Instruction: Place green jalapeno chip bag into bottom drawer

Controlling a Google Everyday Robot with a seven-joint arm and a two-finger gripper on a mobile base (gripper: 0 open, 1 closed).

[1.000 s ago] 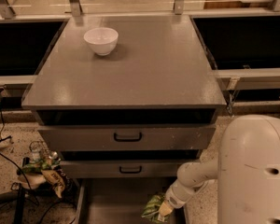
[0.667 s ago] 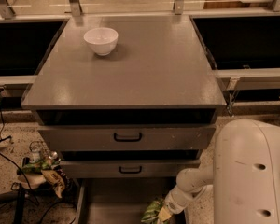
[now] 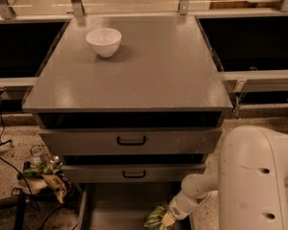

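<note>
The green jalapeno chip bag [image 3: 156,218] shows as a crumpled glossy green shape at the bottom edge of the camera view, over the right side of the open bottom drawer [image 3: 116,206]. My gripper [image 3: 166,219] is at the end of the white arm, low at the bottom edge, right against the bag's right side. Part of the bag and the gripper's tips are cut off by the frame edge. The drawer's grey floor is bare to the left of the bag.
A white bowl [image 3: 103,41] stands at the back left of the grey cabinet top [image 3: 149,71]. Two closed drawers with black handles [image 3: 131,141] sit above the open one. Small packets and cables [image 3: 45,174] lie on the floor at left. My white arm [image 3: 252,176] fills the lower right.
The arm and the bag have sunk a little lower toward the bottom drawer; the bag now sits nearer the frame's bottom edge.
</note>
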